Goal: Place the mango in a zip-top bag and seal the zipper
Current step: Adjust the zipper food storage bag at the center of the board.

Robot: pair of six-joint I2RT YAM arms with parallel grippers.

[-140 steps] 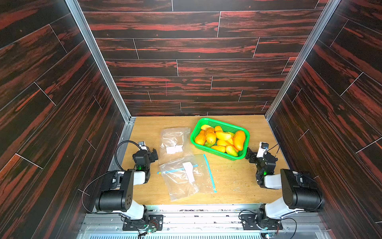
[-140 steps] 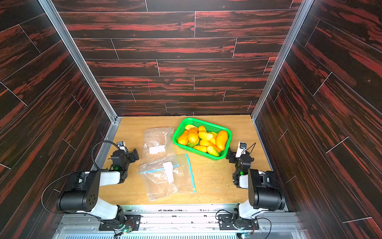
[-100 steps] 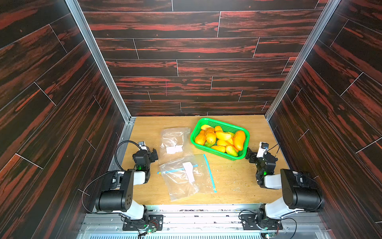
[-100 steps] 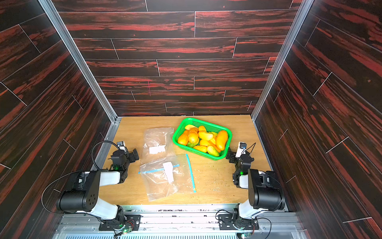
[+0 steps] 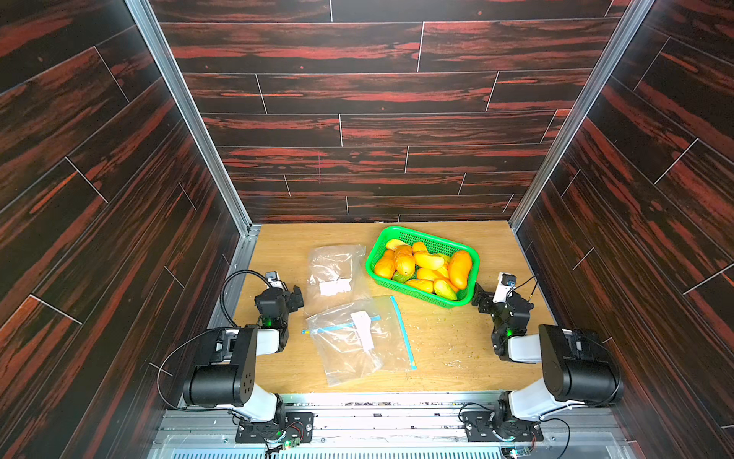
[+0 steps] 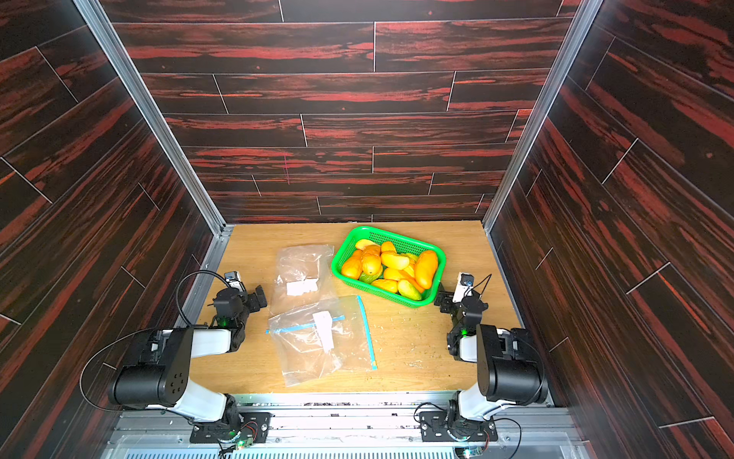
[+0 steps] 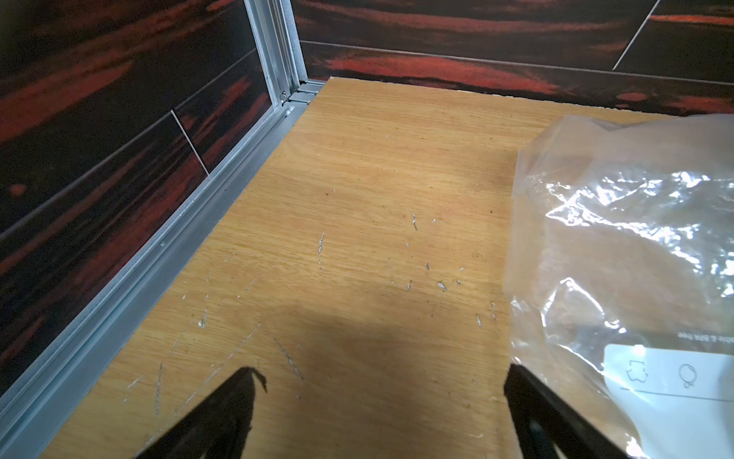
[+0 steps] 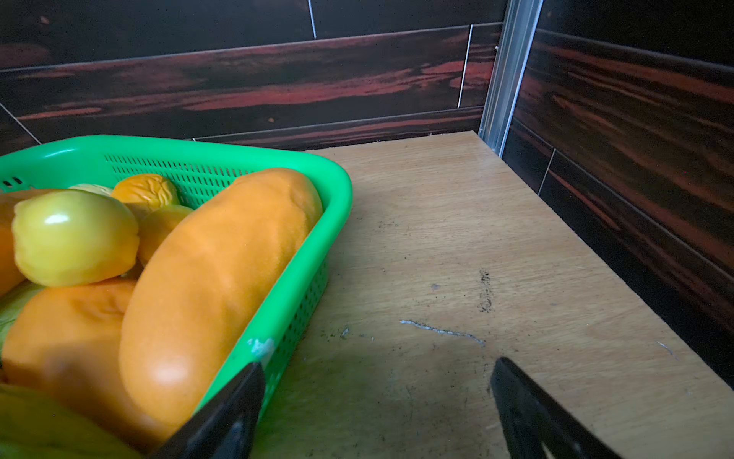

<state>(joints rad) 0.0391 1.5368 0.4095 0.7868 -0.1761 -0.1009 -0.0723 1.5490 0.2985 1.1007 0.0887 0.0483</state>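
Several yellow and orange mangoes lie in a green basket (image 5: 433, 240) at the back right; the biggest orange mango (image 5: 460, 268) (image 8: 214, 286) rests against its right wall. A clear zip-top bag (image 5: 357, 345) with a blue zipper lies flat at the front middle. A second clear bag (image 5: 335, 270) (image 7: 619, 246) lies behind it. My left gripper (image 5: 298, 297) (image 7: 381, 371) stands open and empty over bare wood, just left of the farther bag. My right gripper (image 5: 478, 299) (image 8: 379, 365) is open and empty, one finger beside the basket's near right corner.
Dark wood-patterned walls close the table (image 5: 456, 341) on three sides, with aluminium rails (image 7: 167, 254) at their foot. Both arm bases sit at the front edge. Small crumbs and scratches mark the wood between the front bag and the right arm.
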